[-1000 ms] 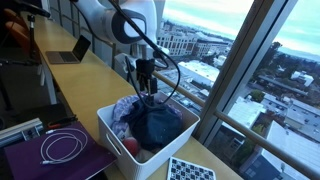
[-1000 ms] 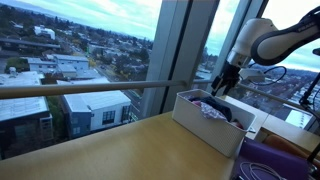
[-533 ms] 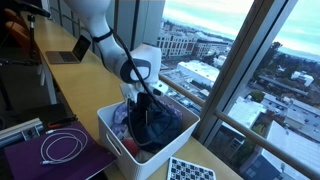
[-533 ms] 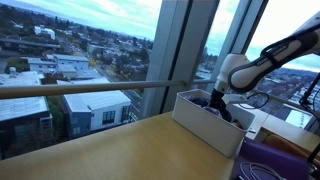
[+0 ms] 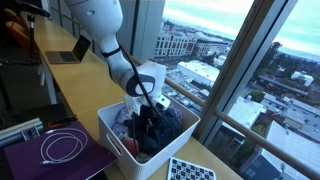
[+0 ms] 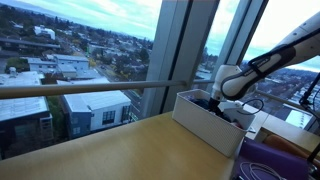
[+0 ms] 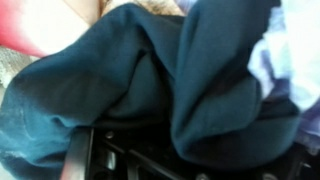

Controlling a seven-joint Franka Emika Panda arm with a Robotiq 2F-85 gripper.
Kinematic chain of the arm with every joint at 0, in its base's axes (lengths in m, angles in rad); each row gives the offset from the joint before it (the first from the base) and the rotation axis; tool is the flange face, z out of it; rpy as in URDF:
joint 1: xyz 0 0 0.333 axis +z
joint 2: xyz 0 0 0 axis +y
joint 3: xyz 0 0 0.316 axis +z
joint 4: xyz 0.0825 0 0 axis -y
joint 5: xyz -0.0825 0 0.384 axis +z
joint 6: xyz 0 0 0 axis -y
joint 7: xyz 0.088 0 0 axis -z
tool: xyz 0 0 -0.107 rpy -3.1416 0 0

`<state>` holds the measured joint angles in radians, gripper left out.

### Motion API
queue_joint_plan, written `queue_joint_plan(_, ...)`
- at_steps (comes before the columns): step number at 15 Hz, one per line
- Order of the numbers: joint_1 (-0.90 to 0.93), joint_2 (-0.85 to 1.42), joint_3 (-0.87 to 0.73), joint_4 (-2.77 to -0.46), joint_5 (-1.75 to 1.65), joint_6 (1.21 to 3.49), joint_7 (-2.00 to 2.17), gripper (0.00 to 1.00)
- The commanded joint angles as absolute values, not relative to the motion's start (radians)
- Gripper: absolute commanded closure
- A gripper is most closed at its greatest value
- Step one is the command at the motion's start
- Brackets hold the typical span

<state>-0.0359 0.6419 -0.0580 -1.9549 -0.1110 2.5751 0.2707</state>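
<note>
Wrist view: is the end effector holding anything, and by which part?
It cannot be told. The end effector is down in the white bin, against the dark blue garment, whose folds hide its fingertips.

a crumpled dark blue cloth (image 7: 150,75) fills most of the wrist view, its thick folds running from lower left to upper right. a red ball (image 7: 28,25) shows in the top left corner, a pale tan fabric (image 7: 140,6) along the top edge, and a light lavender cloth (image 7: 288,60) at the right. the black gripper (image 7: 140,158) sits blurred at the bottom edge, pressed against the blue cloth, with its fingertips hidden in the folds.
</note>
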Motion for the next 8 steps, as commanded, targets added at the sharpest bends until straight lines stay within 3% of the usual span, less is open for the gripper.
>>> queue_joint_plan(1, -0.025, 0.606, -0.064, -1.971, -0.068, 2.519, 0.227, 0.68)
queue_joint_plan(5, -0.027, 0.448, -0.039, -2.045, -0.025, 2.464, 0.208, 0.98)
queue_joint_plan(8, -0.028, 0.308, -0.043, -2.078, -0.004, 2.411, 0.204, 1.0)
